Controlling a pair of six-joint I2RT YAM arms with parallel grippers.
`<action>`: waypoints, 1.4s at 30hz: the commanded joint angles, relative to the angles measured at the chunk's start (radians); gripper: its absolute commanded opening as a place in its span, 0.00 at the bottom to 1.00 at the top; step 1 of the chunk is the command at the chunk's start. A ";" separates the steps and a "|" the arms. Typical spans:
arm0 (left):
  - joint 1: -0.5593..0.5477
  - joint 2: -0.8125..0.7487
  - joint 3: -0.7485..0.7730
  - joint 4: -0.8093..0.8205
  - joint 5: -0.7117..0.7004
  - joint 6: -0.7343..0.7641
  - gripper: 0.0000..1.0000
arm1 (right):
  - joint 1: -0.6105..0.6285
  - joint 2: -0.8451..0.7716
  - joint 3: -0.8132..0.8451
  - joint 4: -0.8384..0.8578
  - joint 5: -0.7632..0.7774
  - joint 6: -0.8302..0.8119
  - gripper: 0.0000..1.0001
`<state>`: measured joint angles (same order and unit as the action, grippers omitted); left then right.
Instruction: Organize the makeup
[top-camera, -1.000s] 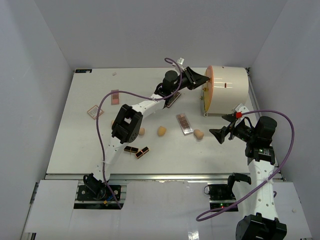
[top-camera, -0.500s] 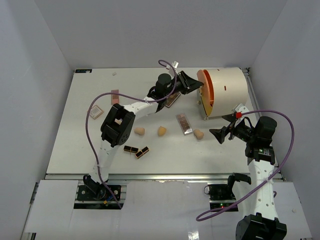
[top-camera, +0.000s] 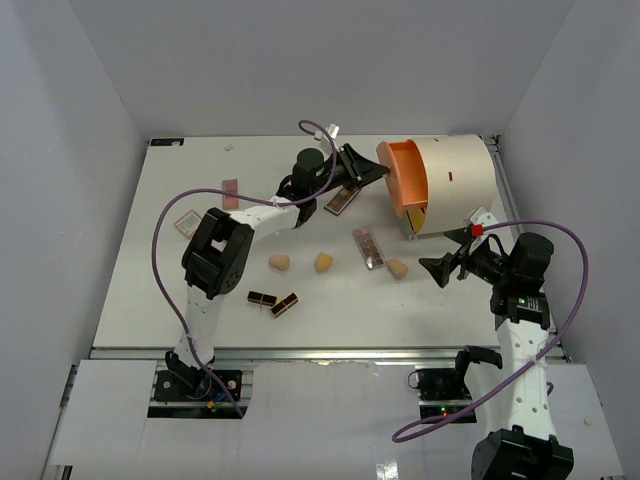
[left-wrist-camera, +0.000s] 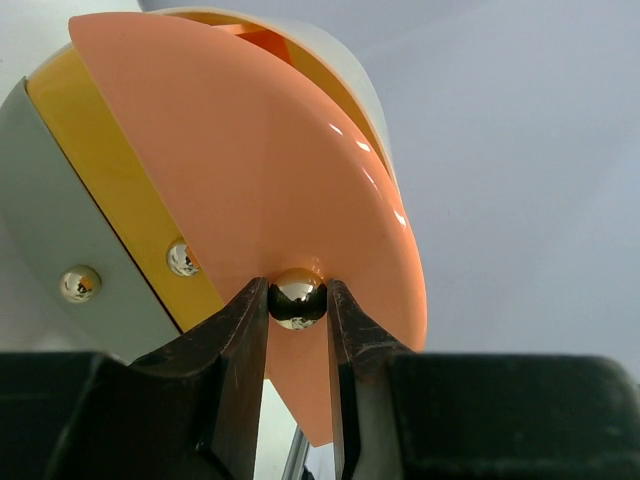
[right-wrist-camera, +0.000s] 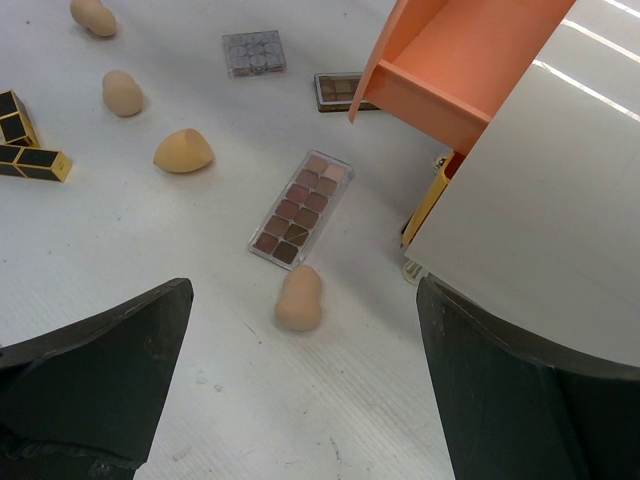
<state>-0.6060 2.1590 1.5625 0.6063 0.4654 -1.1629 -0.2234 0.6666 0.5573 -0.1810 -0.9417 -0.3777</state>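
Note:
My left gripper (top-camera: 374, 172) is shut on the gold knob (left-wrist-camera: 298, 299) of the orange drawer (top-camera: 404, 178), which stands pulled out of the cream cylinder (top-camera: 458, 180). Makeup lies spread on the table: four peach sponges (top-camera: 280, 262) (top-camera: 323, 262) (top-camera: 398, 268), two black-and-gold lipsticks (top-camera: 273, 301), a long eyeshadow palette (top-camera: 369, 247), a brown palette (top-camera: 343, 200) under the left arm, a pink palette (top-camera: 231, 193) and a grey square palette (top-camera: 187, 222). My right gripper (top-camera: 441, 270) hangs open and empty just right of the nearest sponge (right-wrist-camera: 299, 298), above the table.
The cylinder's cream body (right-wrist-camera: 550, 200) fills the right side of the right wrist view, with the open drawer (right-wrist-camera: 460, 60) jutting out over the table. The left arm's purple cable (top-camera: 165, 230) loops over the table's left part. Grey walls close in the table on three sides.
The left gripper has moved left with the knob in its jaws, and the orange drawer has slid out of the cylinder. The right arm has stayed still.

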 joint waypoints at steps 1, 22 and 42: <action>0.013 -0.109 -0.028 0.032 0.037 0.019 0.14 | -0.007 -0.004 -0.011 0.032 -0.010 -0.016 1.00; 0.094 -0.295 -0.143 -0.108 0.041 0.122 0.83 | -0.007 0.014 0.001 -0.048 -0.108 -0.106 0.97; 0.250 -1.090 -0.674 -0.719 -0.035 0.840 0.87 | 0.490 0.167 0.111 -0.358 0.476 -0.446 0.93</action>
<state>-0.3573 1.1907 0.9779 0.0494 0.4845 -0.5227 0.0428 0.8230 0.6482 -0.4976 -0.7897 -0.7874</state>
